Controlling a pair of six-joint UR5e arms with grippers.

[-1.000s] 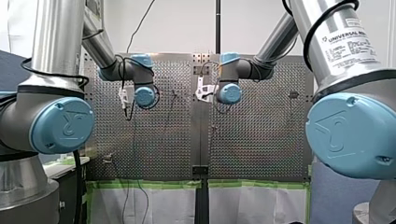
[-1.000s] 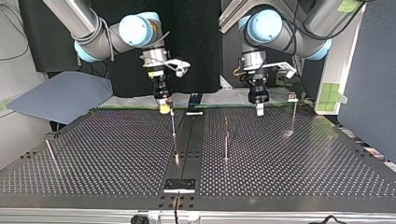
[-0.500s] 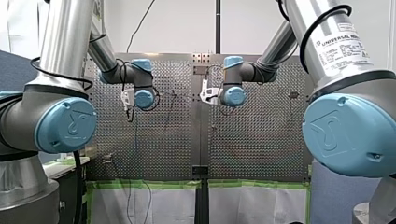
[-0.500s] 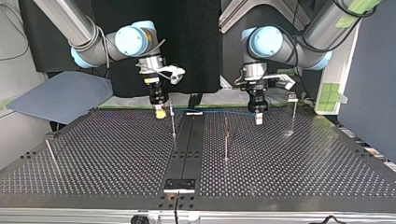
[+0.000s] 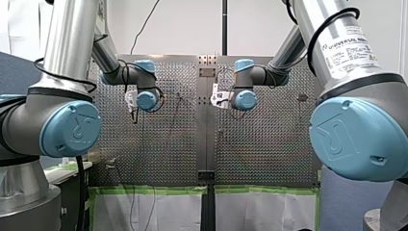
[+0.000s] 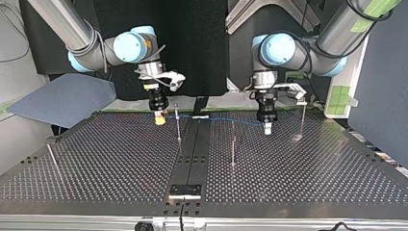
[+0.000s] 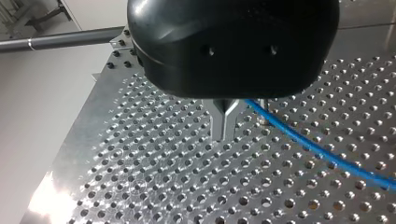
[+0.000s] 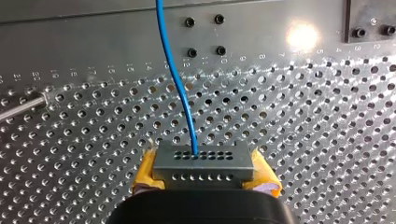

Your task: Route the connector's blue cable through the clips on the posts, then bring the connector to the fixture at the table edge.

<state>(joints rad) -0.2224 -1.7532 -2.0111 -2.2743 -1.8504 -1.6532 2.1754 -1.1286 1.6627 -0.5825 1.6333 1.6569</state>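
In the right wrist view my right gripper (image 8: 205,171) is shut on the grey connector (image 8: 203,157), which sits between its yellow pads (image 8: 148,169). The blue cable (image 8: 175,79) leaves the connector's face and runs ahead over the table. In the top view my right gripper (image 6: 159,118) hangs left of a clip post (image 6: 177,120). The cable (image 6: 226,119) stretches past that post to my left gripper (image 6: 267,128). My left gripper (image 7: 223,129) has its metal fingers pressed together, and the cable (image 7: 317,149) comes out from beside them.
One short post stands right of the black centre strip (image 6: 192,154). A taller clip post (image 6: 302,115) rises beside my left gripper. A tilted rod (image 6: 52,158) lies at the top view's left. A small fixture (image 6: 184,190) sits at the near table edge.
The two grippers have moved apart: my right one toward the top view's left, my left one toward the near table edge. The blue cable now shows stretched between them.
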